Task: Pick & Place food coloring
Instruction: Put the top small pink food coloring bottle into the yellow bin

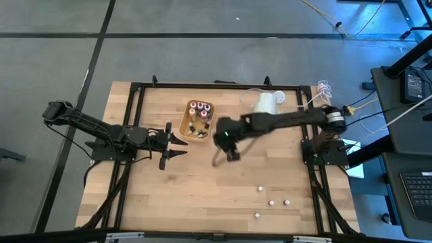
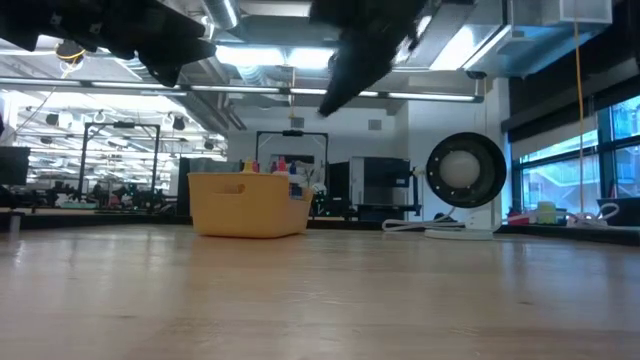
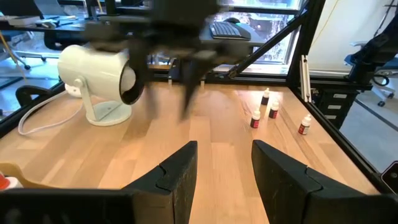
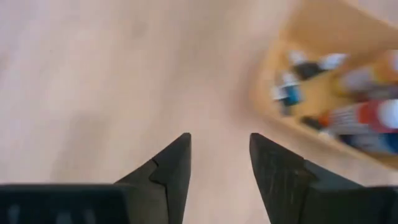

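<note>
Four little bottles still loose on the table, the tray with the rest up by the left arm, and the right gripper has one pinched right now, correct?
Not quite: the right gripper holds nothing; the right wrist view shows bare table between its open fingers. The rest stands: four bottles lie loose, and the tray with the others sits near the left gripper.

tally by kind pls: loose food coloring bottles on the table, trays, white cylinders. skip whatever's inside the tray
Loose food coloring bottles: 4
Orange tray: 1
White cylinder: 1
Total: 6
Bottles in the tray: too crowded to count, left out.
</note>
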